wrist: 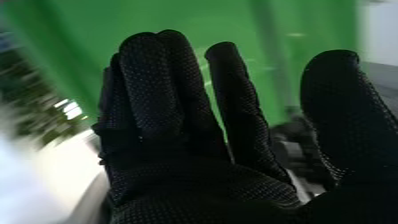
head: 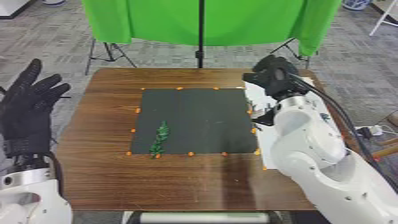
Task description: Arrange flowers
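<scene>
In the head view, a green leafy sprig (head: 161, 138) lies on the dark mat (head: 200, 120), left of its middle and close to the front edge. My right hand (head: 277, 80) is over the white sheet (head: 258, 95) by the table's back right, away from the sprig. In the right wrist view the fingers of that hand (wrist: 169, 110) are straight and hold nothing. Blurred green cloth (wrist: 35, 95) shows beyond them. My left hand (head: 34, 107) is off the table's left edge with its fingers spread. The right arm hides part of the white sheet and whatever lies under it.
Small orange markers (head: 191, 154) line the mat on the brown wooden table (head: 160, 185). Behind the table hangs a green cloth (head: 160, 22) on black stands. The right arm spans the table's right side; a cable runs along it.
</scene>
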